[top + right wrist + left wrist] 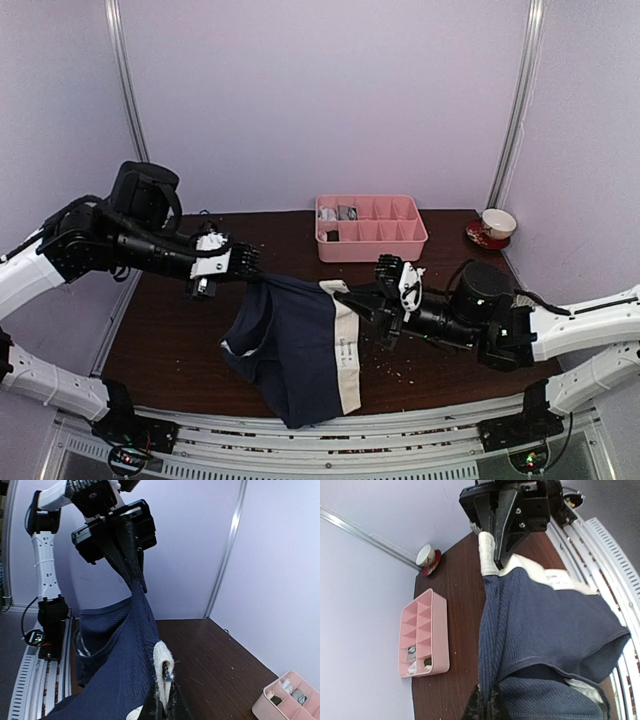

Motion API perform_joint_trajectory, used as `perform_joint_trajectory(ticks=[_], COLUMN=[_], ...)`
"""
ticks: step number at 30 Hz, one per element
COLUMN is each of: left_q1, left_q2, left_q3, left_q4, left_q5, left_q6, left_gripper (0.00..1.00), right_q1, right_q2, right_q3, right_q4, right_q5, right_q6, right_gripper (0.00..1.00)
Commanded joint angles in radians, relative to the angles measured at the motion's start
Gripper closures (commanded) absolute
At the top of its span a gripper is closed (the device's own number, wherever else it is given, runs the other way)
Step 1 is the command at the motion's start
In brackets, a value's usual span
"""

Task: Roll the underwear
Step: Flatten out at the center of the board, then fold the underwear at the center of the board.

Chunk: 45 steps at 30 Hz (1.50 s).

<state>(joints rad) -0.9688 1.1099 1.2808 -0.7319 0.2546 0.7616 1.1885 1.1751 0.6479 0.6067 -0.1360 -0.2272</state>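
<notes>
We see the navy underwear (295,345) stretched between both arms above the dark surface (165,340). The left fingers (250,266) are clenched on the navy cloth (the end away from the waistband). The right fingers (362,300) pinch the cream waistband. The lower part sags toward the near edge, and the pink tray (372,250) stands behind.

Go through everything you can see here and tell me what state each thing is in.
navy underwear: unrolled, lifted, hanging stretched between the two grippers
left gripper: fingers shut on the navy cloth
right gripper: fingers shut on the cream waistband
pink tray: upright, small items in a few compartments
cup: upright on its saucer
</notes>
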Motion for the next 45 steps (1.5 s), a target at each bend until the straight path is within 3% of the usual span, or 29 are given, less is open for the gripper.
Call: perform_joint_trajectory(ticks=[1, 5, 9, 13, 16, 21, 32, 38, 45], left_q1=[0.006, 0.083, 0.187, 0.209, 0.214, 0.22, 0.214, 0.164, 0.092], left_q2=[0.152, 0.381, 0.651, 0.906, 1.001, 1.029, 0.847, 0.85, 0.937], left_q3=[-0.032, 0.029, 0.203, 0.402, 0.51, 0.544, 0.405, 0.416, 0.449], left_q4=[0.031, 0.027, 0.046, 0.045, 0.072, 0.084, 0.118, 0.046, 0.016], left_q5=[-0.208, -0.221, -0.256, -0.313, -0.364, -0.364, -0.174, -0.143, -0.197], left_q6=[0.043, 0.079, 0.107, 0.119, 0.12, 0.118, 0.131, 0.134, 0.076], left_gripper=[1.0, 1.0, 1.0, 1.0, 1.0, 1.0, 1.0, 1.0, 1.0], right_q1=[-0.044, -0.176, -0.29, -0.358, -0.399, -0.442, -0.488, -0.523, -0.545], right_q2=[0.109, 0.273, 0.465, 0.609, 0.659, 0.688, 0.629, 0.625, 0.64], right_q3=[-0.032, 0.003, 0.095, 0.197, 0.241, 0.284, 0.279, 0.296, 0.303], right_q4=[0.184, 0.213, 0.195, 0.164, 0.17, 0.13, 0.077, 0.027, 0.009], right_q5=[0.274, 0.263, 0.206, 0.181, 0.169, 0.149, 0.095, 0.091, 0.112], right_q6=[0.063, 0.145, 0.18, 0.178, 0.18, 0.165, 0.139, 0.138, 0.128], right_gripper=[1.0, 1.0, 1.0, 1.0, 1.0, 1.0, 0.94, 0.77, 0.73])
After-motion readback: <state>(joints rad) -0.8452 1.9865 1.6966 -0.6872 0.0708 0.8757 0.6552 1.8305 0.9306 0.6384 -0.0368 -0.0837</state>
